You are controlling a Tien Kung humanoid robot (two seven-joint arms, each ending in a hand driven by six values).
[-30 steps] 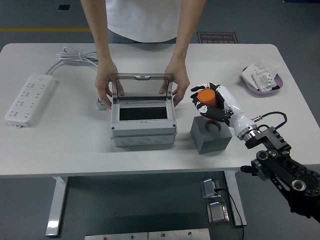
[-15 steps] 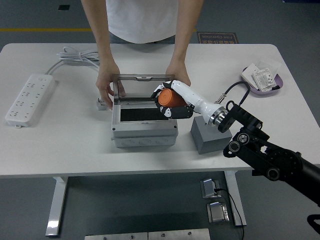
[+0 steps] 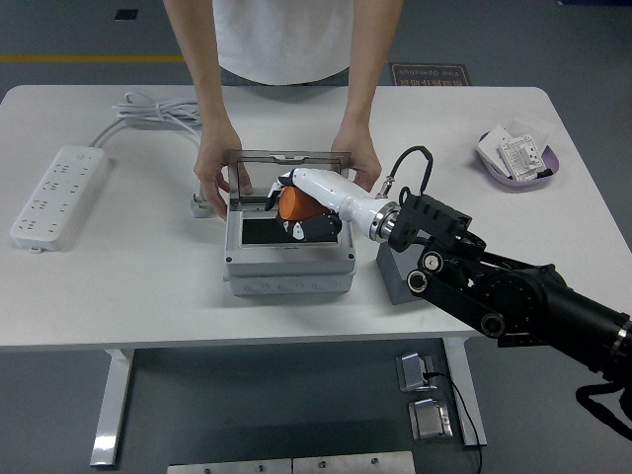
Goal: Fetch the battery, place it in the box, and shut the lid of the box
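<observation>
Battery (image 3: 293, 202) sits in the right hand (image 3: 304, 205), orange cylinder, fingers wrapped round it, hovering centre frame just over the dark opening of the grey box (image 3: 287, 259). We judge step two is in hand: fetch done, placing under way, lid closing not started. Clear lid (image 3: 289, 168) stands up at the back of the box, just above centre, and a person at the top of the frame holds it with one hand at each side, left one (image 3: 212, 168) and right one (image 3: 357, 162). Right arm comes in from lower right, crossing over a grey block (image 3: 397, 273) right of the box. We see no left arm. Battery's long axis, as far as we can tell, runs roughly level and slanted, one end toward the left of the frame and a bit down; fingers cover much of it so we can't tell the exact tilt. Next move, we reckon, calls for lowering into the opening, lining the long axis up with the slot, then letting the fingers go and backing out to the right before the lid comes down. Risk: hand clipping the lid or box rim. Elsewhere on the white worktop (image 3: 118, 286): power strip (image 3: 59, 196) at left, purple tray (image 3: 517, 158) of small parts at upper right, both well apart from the box.
</observation>
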